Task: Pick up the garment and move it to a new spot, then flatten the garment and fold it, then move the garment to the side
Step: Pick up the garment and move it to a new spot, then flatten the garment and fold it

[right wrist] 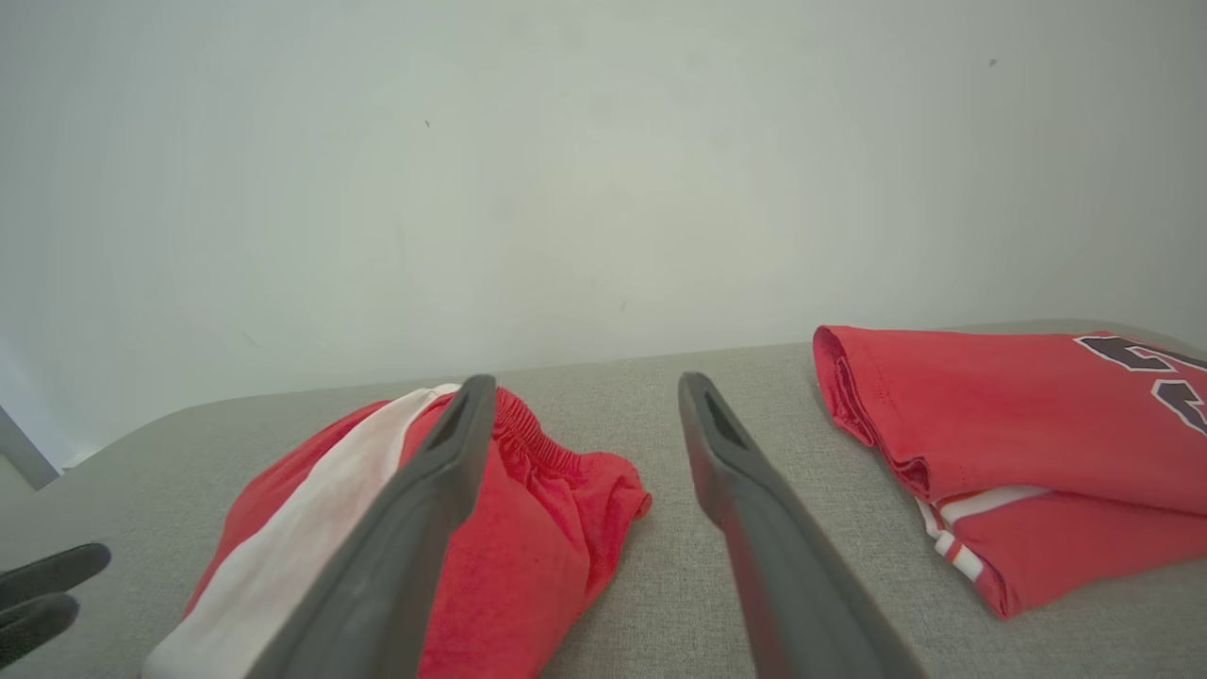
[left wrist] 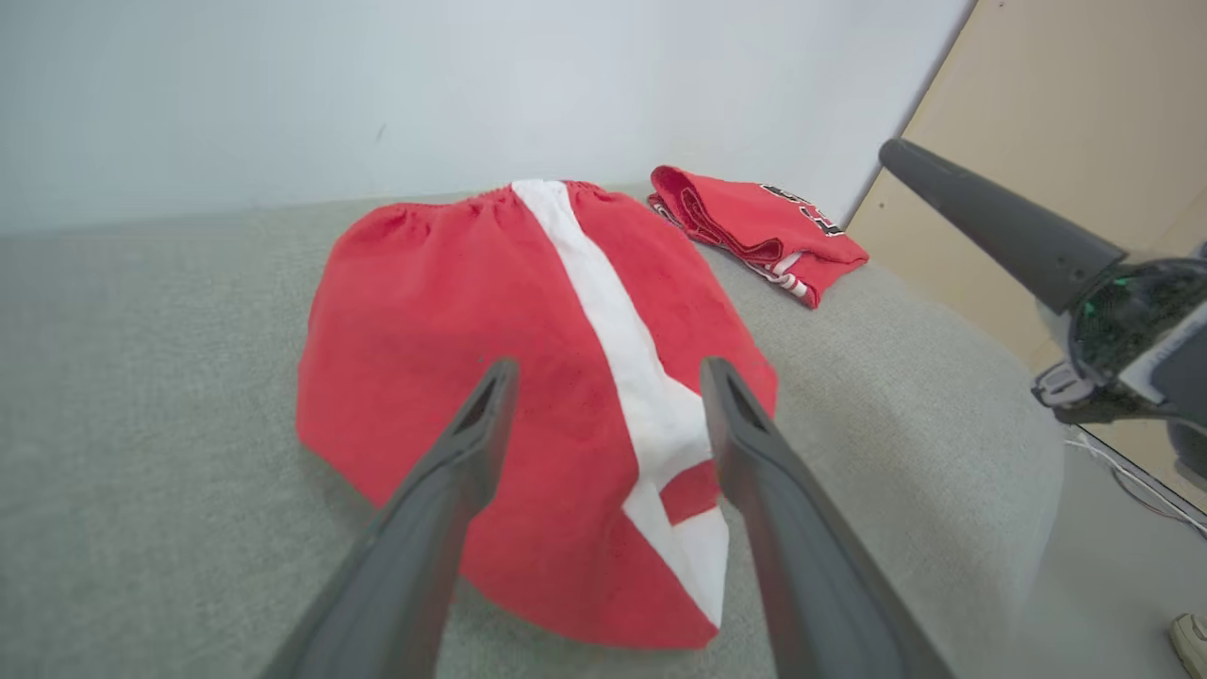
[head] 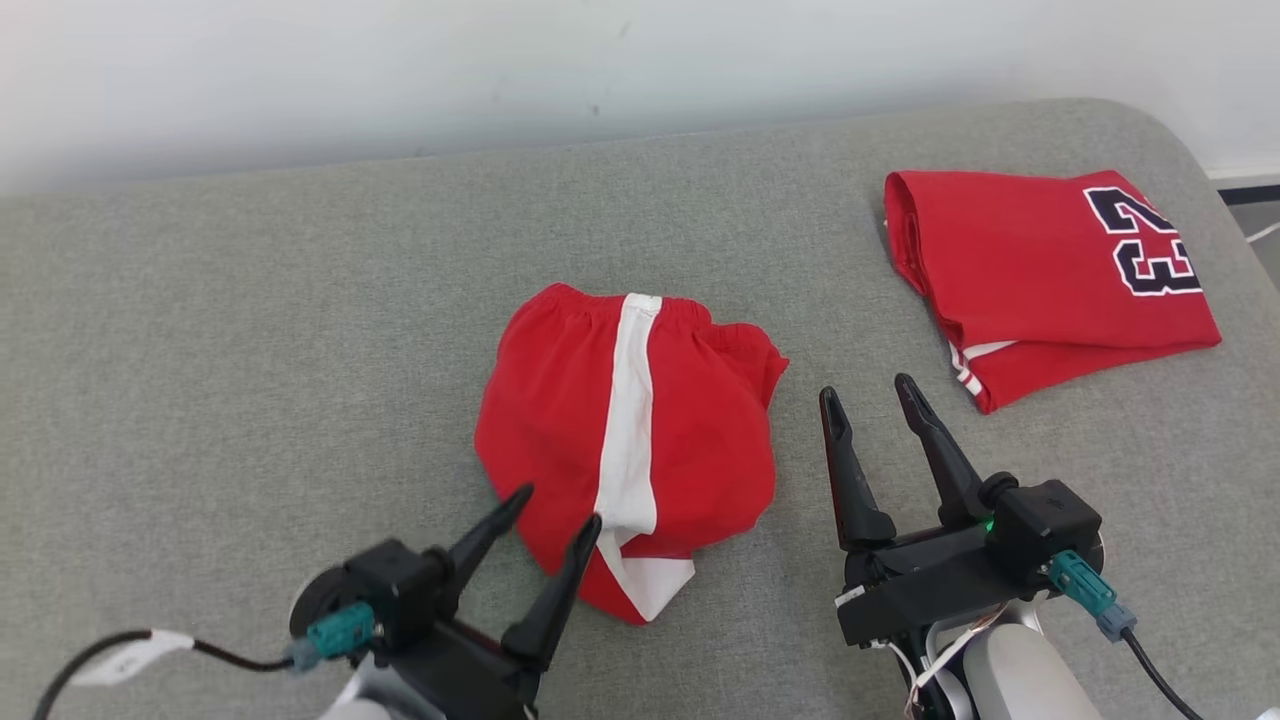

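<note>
Head view is showing me both grippers at the bottom, closest to me. The left gripper [head: 560,506] is standing with its two fingers wide apart, and it is holding nothing. Its tips are sitting right at the near edge of the red shorts [head: 690,440]; I cannot tell if they are touching the cloth. In the left wrist view, its fingers [left wrist: 453,500] are spreading out over the shorts.

The right gripper [head: 866,388] is also standing wide open and holding nothing. It is hanging over the bare grey cushion [head: 250,330], just beside the right edge of the shorts.

The shorts are lying in the middle of the cushion, bunched into a rounded heap. A white stripe [head: 628,420] is running down them from the far end to the near end.

Farther back on the right, a red shirt [head: 1040,270] with a dark number is lying folded, well apart from the shorts. Behind everything, a pale wall [head: 600,60] is rising.
</note>
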Controlling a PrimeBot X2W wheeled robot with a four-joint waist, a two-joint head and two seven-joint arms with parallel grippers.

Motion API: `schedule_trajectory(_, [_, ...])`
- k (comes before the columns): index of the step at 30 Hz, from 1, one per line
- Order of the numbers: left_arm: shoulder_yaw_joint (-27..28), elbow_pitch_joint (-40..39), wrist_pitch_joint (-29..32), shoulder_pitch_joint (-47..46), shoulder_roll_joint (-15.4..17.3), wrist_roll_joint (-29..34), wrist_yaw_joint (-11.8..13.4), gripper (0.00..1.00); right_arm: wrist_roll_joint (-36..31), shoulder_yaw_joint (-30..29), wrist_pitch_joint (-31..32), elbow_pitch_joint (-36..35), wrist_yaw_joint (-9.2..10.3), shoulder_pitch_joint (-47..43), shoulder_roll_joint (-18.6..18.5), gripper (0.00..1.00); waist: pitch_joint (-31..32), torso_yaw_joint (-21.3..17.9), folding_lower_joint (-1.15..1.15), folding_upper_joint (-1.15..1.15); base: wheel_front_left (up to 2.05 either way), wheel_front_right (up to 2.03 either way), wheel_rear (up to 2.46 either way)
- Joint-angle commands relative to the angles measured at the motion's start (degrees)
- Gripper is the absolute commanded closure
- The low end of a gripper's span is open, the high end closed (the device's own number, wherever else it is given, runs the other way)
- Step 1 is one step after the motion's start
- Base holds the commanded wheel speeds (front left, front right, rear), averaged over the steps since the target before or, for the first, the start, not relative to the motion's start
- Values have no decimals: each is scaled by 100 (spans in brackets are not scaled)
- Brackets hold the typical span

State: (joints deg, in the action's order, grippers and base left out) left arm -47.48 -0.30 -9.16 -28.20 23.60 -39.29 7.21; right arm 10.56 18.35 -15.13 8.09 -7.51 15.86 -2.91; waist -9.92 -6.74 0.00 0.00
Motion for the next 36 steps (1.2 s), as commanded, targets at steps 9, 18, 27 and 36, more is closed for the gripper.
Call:
schedule_trajectory(9, [9, 152, -290, 528, -48, -95, 172, 0, 60, -23, -5, -15, 4, -57, 3, 0, 17, 104, 0, 0, 0, 0, 0])
schedule_trajectory(18, [-35, 90, -58, -111, 29, 222, 153, 0, 106, 47, -6, 28, 4, -4, 3, 0, 59, 19, 0, 0, 0, 0, 0])
schedule_trajectory(27, [-133, 428, 422, -854, -137, 323, 11, 0, 210, 66, -6, -33, 4, 38, 3, 0, -31, -368, 0, 0, 0, 0, 0])
schedule_trajectory(36, [-497, 1266, 683, -1458, -192, 880, -54, 0, 261, 75, -6, -71, 4, 57, 3, 0, -134, -632, 0, 0, 0, 0, 0])
